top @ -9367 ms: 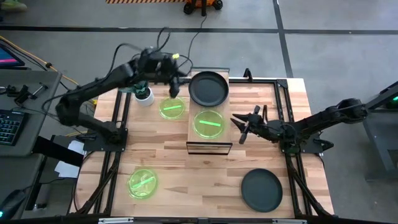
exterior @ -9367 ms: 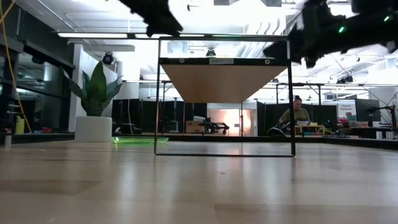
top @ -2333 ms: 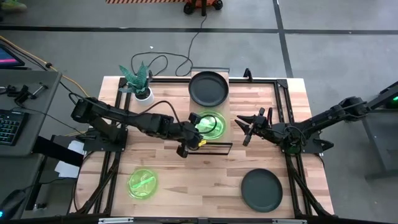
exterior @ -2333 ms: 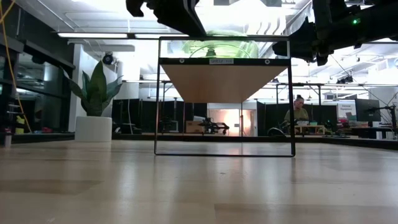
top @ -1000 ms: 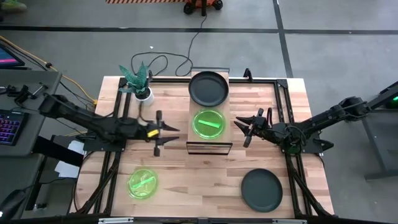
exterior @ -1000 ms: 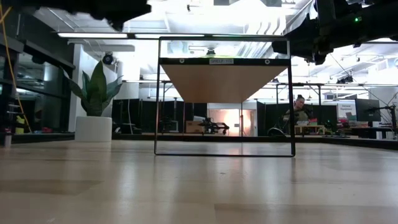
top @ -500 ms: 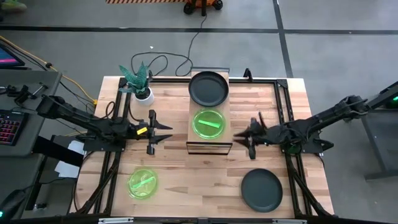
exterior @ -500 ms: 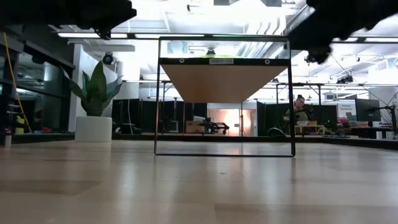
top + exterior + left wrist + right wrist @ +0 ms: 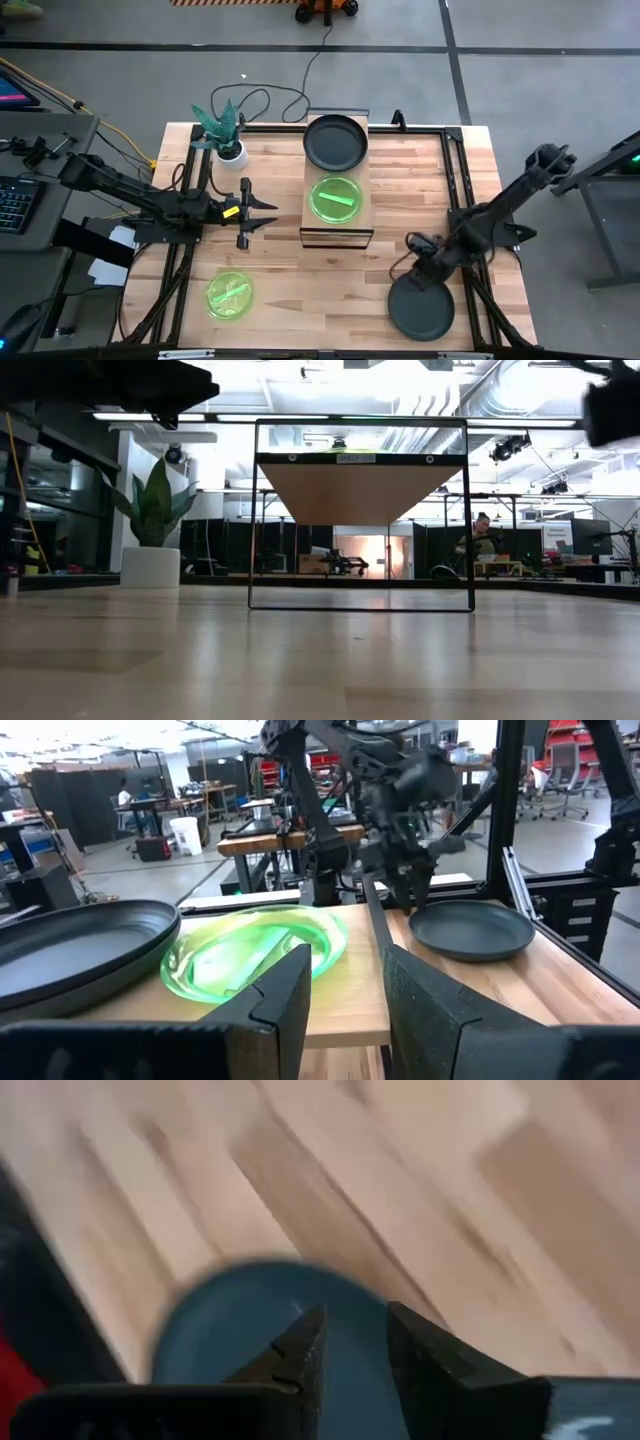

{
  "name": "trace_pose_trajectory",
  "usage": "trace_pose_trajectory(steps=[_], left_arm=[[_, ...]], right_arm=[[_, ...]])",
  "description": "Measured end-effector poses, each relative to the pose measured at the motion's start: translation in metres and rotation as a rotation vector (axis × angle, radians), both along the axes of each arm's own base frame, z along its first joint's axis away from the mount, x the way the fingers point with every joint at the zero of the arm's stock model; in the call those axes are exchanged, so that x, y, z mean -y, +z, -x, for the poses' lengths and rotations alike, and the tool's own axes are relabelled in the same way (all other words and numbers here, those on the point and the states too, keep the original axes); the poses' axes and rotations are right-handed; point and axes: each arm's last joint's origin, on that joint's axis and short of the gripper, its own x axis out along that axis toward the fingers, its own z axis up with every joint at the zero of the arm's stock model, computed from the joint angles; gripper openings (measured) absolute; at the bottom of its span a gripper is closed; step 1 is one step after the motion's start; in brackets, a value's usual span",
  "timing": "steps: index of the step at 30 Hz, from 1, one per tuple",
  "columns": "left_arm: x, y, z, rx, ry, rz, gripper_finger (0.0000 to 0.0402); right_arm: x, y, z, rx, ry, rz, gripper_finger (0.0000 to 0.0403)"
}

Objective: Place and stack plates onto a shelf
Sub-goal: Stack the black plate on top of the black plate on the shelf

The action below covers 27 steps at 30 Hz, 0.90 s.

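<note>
Right gripper [image 9: 412,247] now low over the table's near right part, fingers parted a little, empty, pointed down at the dark grey plate [image 9: 420,306] lying there; half a second ago level beside the shelf, since swung toward the near edge. Left gripper [image 9: 258,212] open and empty, held level left of the shelf [image 9: 337,226], barely shifted from half a second ago.

Light-wood tabletop [image 9: 290,270] on a black frame, grey floor all round. On the shelf: another dark grey plate [image 9: 335,141] at the far end, green plates [image 9: 338,198] stacked just beside it. One more green plate [image 9: 230,296] alone at the near left. White pot with plant [image 9: 226,138] at the far left corner. Beyond the table, an open workshop with ceiling lights, desks and a seated person [image 9: 483,540].
</note>
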Motion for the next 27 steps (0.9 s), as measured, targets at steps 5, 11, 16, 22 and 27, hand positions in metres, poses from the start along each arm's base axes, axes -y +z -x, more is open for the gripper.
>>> trace_pose_trajectory(steps=[5, 11, 16, 22, 27], left_arm=[[0.0, 0.0, 0.0, -0.001, 0.0, 0.001, 0.0115], [0.0, 0.0, 0.0, -0.001, 0.0, 0.0, 0.0115], [0.0, -0.001, 0.0, -0.009, 0.0, -0.002, 0.0115], [0.0, -0.002, 0.0, -0.019, 0.001, -0.005, 0.0115], [0.0, -0.002, 0.0, -0.019, 0.0, -0.005, 0.0115]], right_arm=[[-0.009, -0.018, 0.001, -0.102, 0.033, 0.068, 0.0089], [-0.014, -0.032, -0.001, -0.191, 0.095, 0.088, 0.0089], [-0.015, -0.04, -0.002, -0.226, 0.132, 0.126, 0.0089], [-0.017, -0.047, -0.003, -0.256, 0.172, 0.147, 0.0089], [-0.019, -0.053, -0.005, -0.285, 0.215, 0.164, 0.0064]])
